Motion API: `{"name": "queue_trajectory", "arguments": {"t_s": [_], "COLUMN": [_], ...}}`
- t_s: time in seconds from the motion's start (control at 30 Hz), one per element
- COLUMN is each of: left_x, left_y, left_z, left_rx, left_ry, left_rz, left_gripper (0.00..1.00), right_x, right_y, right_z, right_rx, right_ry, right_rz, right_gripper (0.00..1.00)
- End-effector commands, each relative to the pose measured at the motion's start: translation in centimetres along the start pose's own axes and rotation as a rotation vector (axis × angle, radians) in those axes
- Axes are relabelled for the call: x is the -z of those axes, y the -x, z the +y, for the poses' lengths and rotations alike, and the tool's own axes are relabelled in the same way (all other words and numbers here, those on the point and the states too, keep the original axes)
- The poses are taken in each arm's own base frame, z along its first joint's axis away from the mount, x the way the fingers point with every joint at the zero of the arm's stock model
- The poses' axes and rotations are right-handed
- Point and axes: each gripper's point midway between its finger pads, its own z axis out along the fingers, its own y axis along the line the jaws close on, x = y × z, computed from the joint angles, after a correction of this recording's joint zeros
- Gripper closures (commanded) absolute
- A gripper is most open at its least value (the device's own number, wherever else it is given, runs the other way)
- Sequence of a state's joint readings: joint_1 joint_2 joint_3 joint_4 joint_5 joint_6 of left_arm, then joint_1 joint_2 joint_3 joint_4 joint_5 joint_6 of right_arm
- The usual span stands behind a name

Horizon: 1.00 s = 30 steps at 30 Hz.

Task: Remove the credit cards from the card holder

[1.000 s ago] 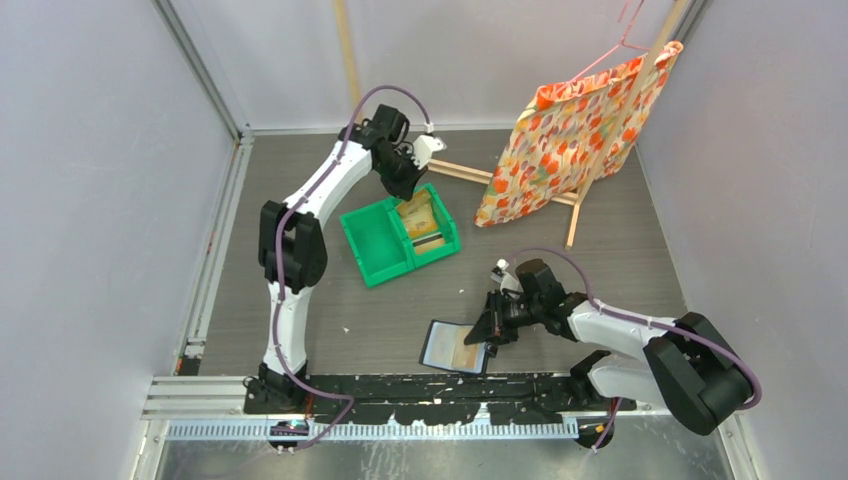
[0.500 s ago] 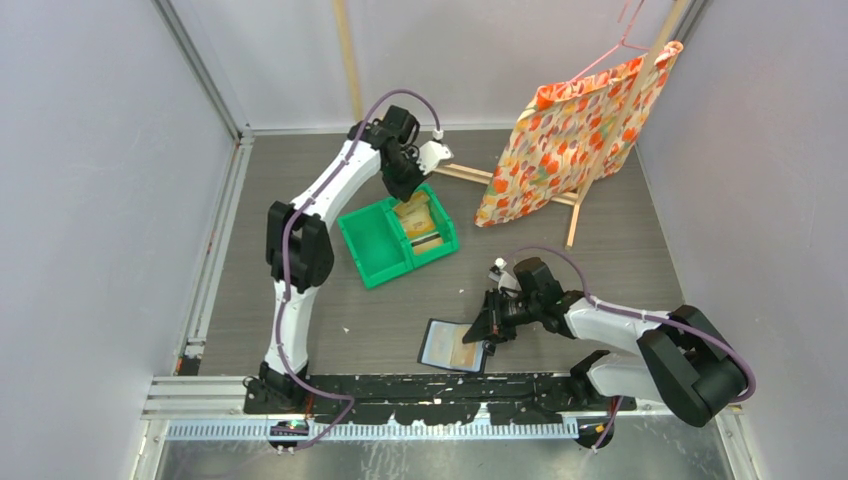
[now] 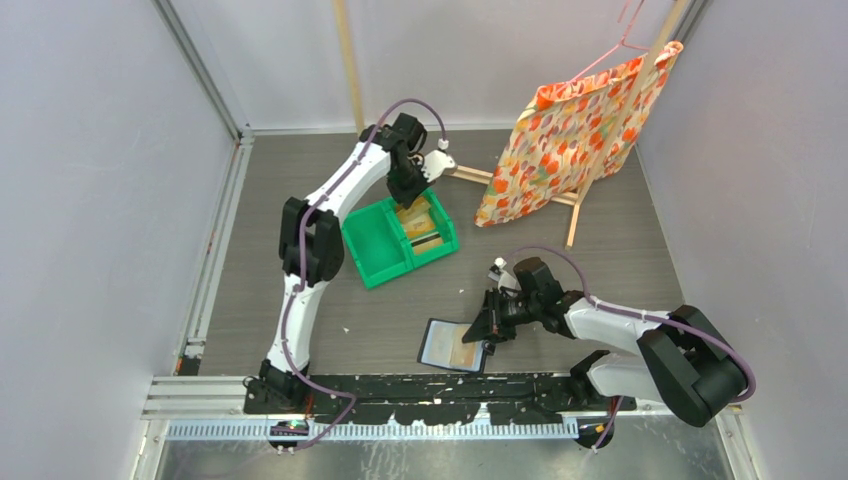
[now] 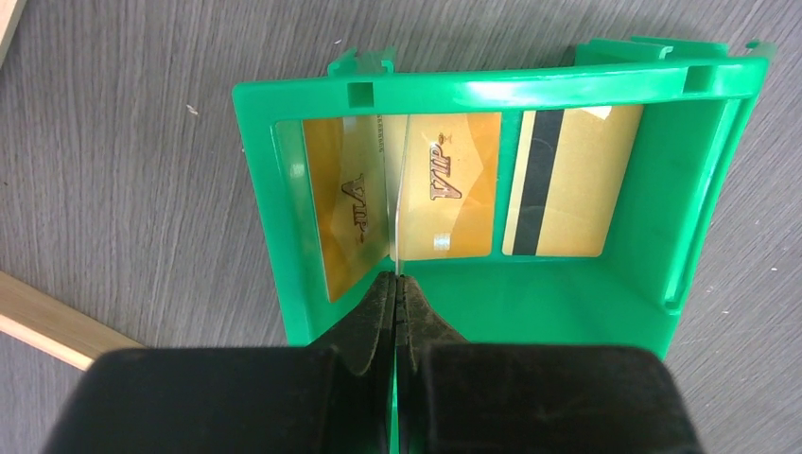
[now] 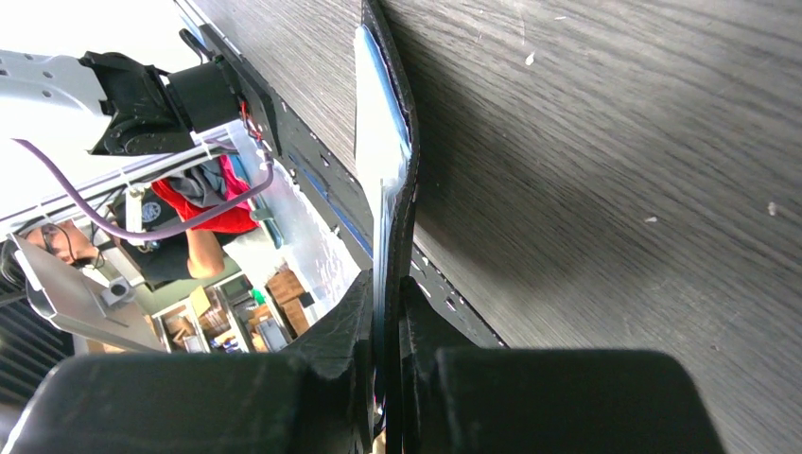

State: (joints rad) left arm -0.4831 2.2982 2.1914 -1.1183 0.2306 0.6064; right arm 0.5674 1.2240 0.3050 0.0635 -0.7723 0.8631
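Over the last second the left arm's elbow has been swinging rightward in the top view. The left gripper (image 3: 413, 193) is now hanging over the far end of the green bin (image 3: 372, 262), in the upper middle of the frame. In the left wrist view its fingers are pinching an upright card (image 4: 402, 189), seen edge-on, above the compartment on the bin's right in the top view. Three credit cards (image 4: 452, 184) are resting inside that compartment: two gold ones marked VIP, one of them leaning on the wall, and one with a dark stripe. Lower in the top view, the right gripper (image 3: 488, 330) is staying put, clamping the right edge of the card holder (image 3: 450, 346). The holder is being held open, tilted up off the table (image 3: 640, 250), at bottom middle, with something tan showing inside.
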Motion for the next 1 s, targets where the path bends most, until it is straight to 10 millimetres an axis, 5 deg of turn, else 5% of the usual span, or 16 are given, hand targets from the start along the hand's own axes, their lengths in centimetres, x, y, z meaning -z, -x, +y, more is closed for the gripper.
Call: {"name": "queue_trajectory", "arguments": {"t_s": [0.0, 0.4, 0.97], "left_x": [0.7, 0.7, -1.8], "left_y": [0.7, 0.2, -0.7], "left_z": [0.8, 1.9, 0.4], "left_rx": [-0.019, -0.089, -0.128], "left_ry": [0.033, 0.114, 0.079], "left_rz": [-0.006, 0.088, 0.171], "left_gripper": [0.99, 1.0, 1.0], "right_x": [0.1, -0.2, -0.3], "right_y": [0.9, 0.9, 0.9], "right_z": [1.6, 1.2, 0.9], "right_rx": [0.053, 0.036, 0.028], "right_ry": [0.057, 0.057, 0.06], "right_rz": [-0.013, -0.014, -0.002], "right_gripper": [0.9, 0.91, 0.91]}}
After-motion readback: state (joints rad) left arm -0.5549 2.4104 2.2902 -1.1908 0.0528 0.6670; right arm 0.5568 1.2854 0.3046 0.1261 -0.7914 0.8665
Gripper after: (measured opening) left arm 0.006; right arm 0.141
